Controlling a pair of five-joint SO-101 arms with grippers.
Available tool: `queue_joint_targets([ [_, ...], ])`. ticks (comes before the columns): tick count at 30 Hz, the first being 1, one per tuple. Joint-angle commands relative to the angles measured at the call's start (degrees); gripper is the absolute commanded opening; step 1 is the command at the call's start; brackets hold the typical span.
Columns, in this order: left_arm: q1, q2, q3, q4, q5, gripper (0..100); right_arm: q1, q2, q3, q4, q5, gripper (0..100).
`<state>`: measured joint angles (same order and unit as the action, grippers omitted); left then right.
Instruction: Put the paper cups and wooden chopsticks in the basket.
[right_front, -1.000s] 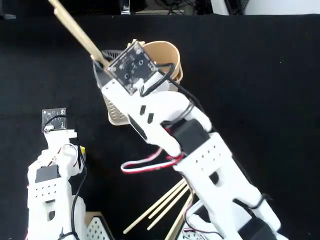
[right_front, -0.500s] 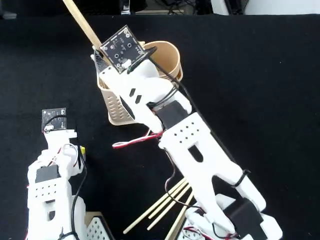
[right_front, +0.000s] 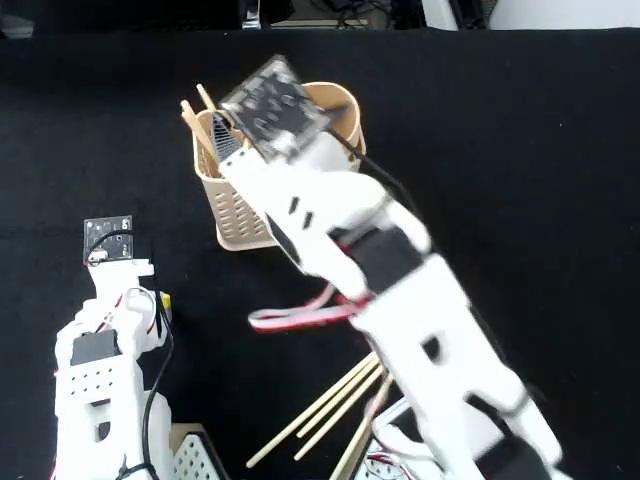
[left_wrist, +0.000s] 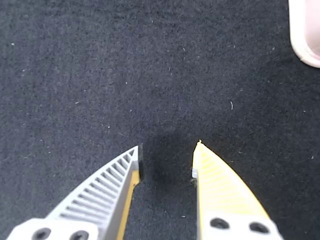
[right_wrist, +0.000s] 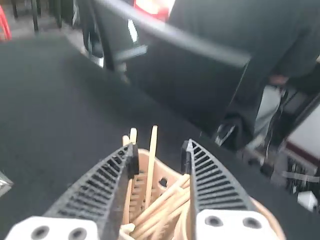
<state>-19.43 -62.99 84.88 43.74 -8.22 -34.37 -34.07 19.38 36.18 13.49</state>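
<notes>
The table (right_front: 520, 150) is being overlooked from above. The basket (right_front: 235, 215) is also being seen, closely, from the right wrist; bare table is being faced closely from the left wrist.

Black cloth covers the table (right_front: 560, 150) — white surface (right_front: 560, 12) beyond (far corner).

White shells with black servo blocks make up both arms. The right arm (right_front: 400, 300) trails a red-and-white cable (right_front: 300, 316) and carries a square black board (right_front: 275, 105) at its wrist. The left arm (right_front: 100, 370) has a smaller board (right_front: 108, 238) and a black cable (right_front: 157, 370). The left gripper (left_wrist: 167, 150) has ribbed fingers, one grey, one yellow, and the right gripper (right_wrist: 160, 152) has black ones on white bases.
</notes>
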Motion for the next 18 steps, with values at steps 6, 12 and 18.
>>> queue_joint_targets([
  [6, 0.75, 0.18, -0.75, -0.88, 0.26, 19, 4.66, -20.62, -3.12, 22.95, -0.26, 14.9],
  [12, 0.75, 0.18, -0.75, -0.88, 0.26, 19, 16.00, -24.13, -0.92, 37.54, -0.35, 15.2],
  [18, 0.75, 0.18, -0.57, -0.88, 0.26, 19, 26.90, -18.86, 14.46, 39.38, 0.18, 15.0],
])
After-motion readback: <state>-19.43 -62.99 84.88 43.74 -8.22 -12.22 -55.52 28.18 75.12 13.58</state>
